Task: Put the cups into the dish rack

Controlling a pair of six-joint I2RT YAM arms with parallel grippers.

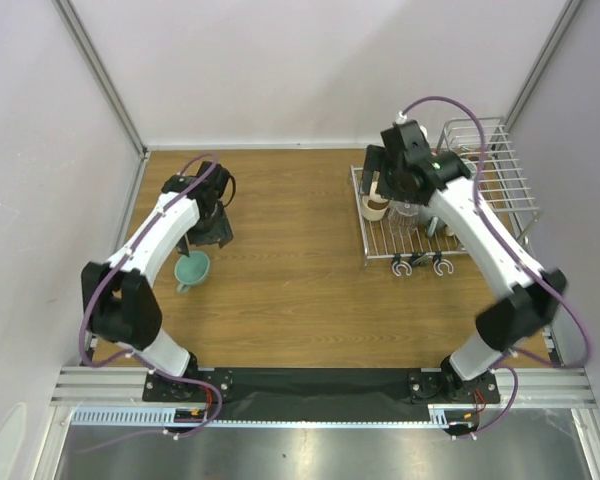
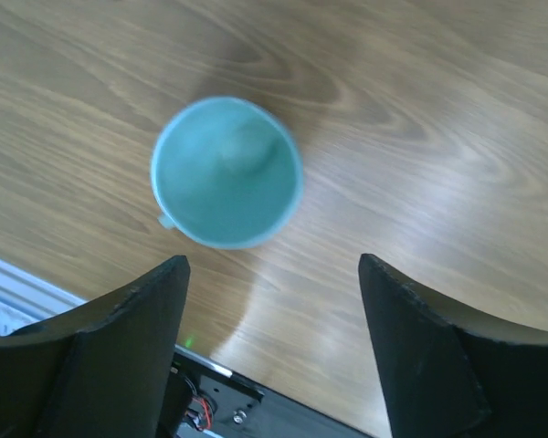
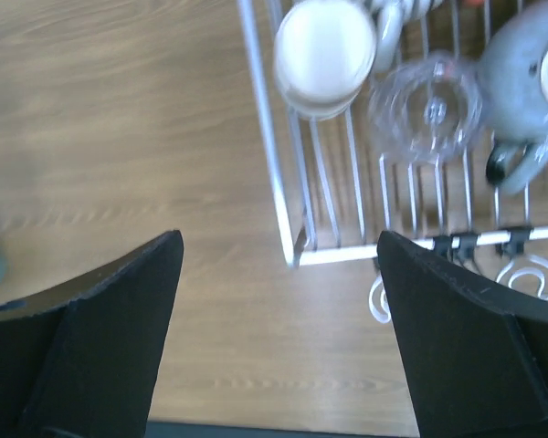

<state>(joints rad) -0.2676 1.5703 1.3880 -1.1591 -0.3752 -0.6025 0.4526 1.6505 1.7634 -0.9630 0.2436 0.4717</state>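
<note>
One teal mug [image 2: 226,173] waits near the table's [image 1: 280,290] left edge. Other cups [image 3: 324,55] occupy the dish rack [image 3: 272,173]. The left gripper [image 2: 274,347] and right gripper [image 3: 279,338] gape empty.

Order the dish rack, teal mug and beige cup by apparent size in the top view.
1. Dish rack, clearly largest.
2. Teal mug and beige cup look alike; the cup is partly hidden, so no ranking.

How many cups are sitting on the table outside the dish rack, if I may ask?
1: the teal mug on the wood, close by the open left gripper. The right arm covers ground beside the dish rack, so another may be hidden.
</note>
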